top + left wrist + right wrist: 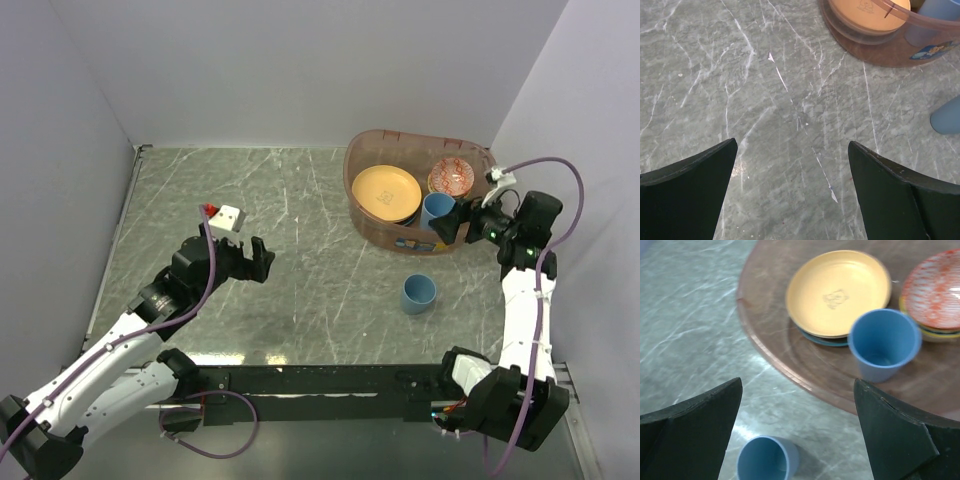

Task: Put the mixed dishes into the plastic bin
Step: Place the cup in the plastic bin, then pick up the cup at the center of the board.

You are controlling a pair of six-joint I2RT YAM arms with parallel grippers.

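Right hand (pixel 450 222) wide open, empty, over plastic bin (pixel 349 185) near rim. Blue cup (pixel 436 210) upright inside, by yellow-orange plate (pixel 386 191). Lift clear of rim, then straight down over second cup (pixel 418 293) on desk (pixel 250 200), near side.

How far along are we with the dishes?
Done: the yellow-orange plate, red-patterned bowl and one blue cup sit in the plastic bin. In hand: nothing; the right gripper hangs open over the bin's near edge, the left gripper open above the table. Left: a second blue cup stands upright on the table outside the bin.
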